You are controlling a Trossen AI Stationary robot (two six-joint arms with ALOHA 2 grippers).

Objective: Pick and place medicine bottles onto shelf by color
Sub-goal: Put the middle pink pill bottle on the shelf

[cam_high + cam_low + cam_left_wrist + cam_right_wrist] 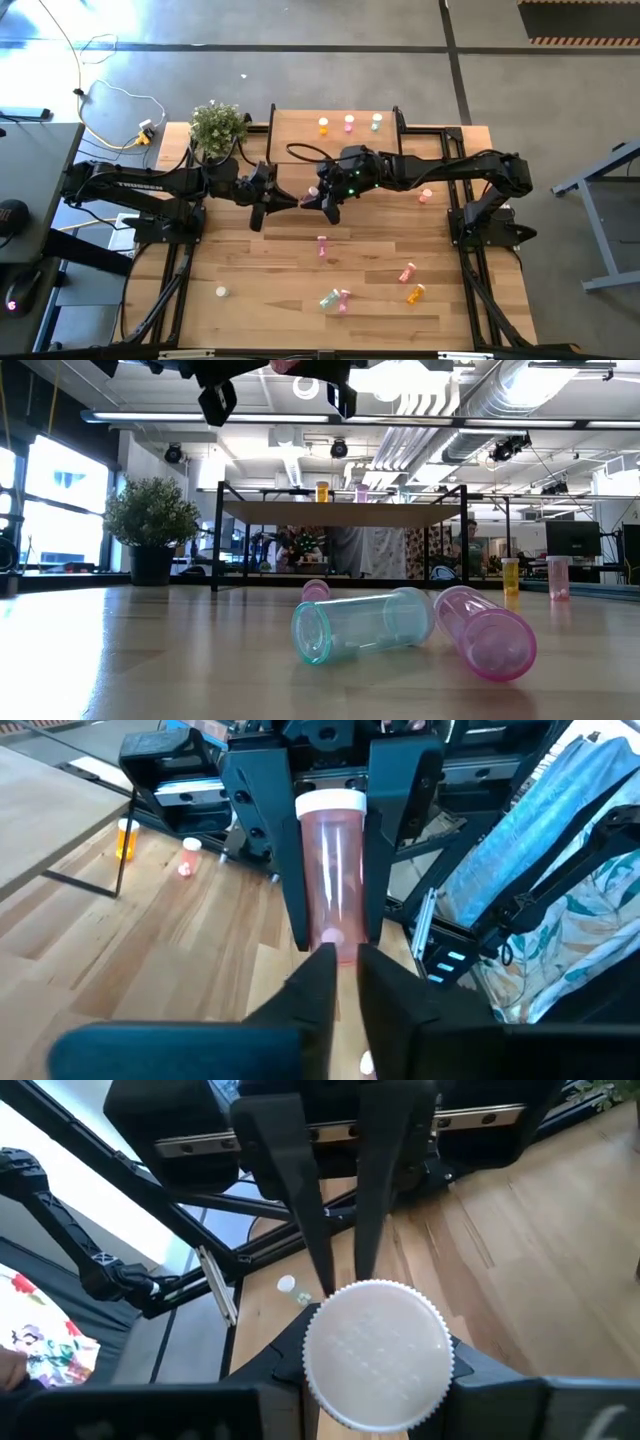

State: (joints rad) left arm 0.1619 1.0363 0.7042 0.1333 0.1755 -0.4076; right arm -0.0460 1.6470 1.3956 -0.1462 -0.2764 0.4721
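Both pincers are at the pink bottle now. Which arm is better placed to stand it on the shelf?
Probably right. Right pincer clasps the pink bottle along its body, cap inward, so tilting down would set it base first on the shelf. Left pincer is only at the base end, holding nothing.

Potted plant (217,127); yellow cable (143,134)

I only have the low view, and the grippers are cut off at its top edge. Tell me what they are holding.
Observer: The right gripper is shut on a pink bottle, held in the air over the middle of the table.
Operator: Report the left one.
Observer: The left gripper faces it, shut at that bottle's base; it holds nothing.
Operator: Count the shelf.
Observer: Three bottles stand in a row on the shelf: orange, pink, green.
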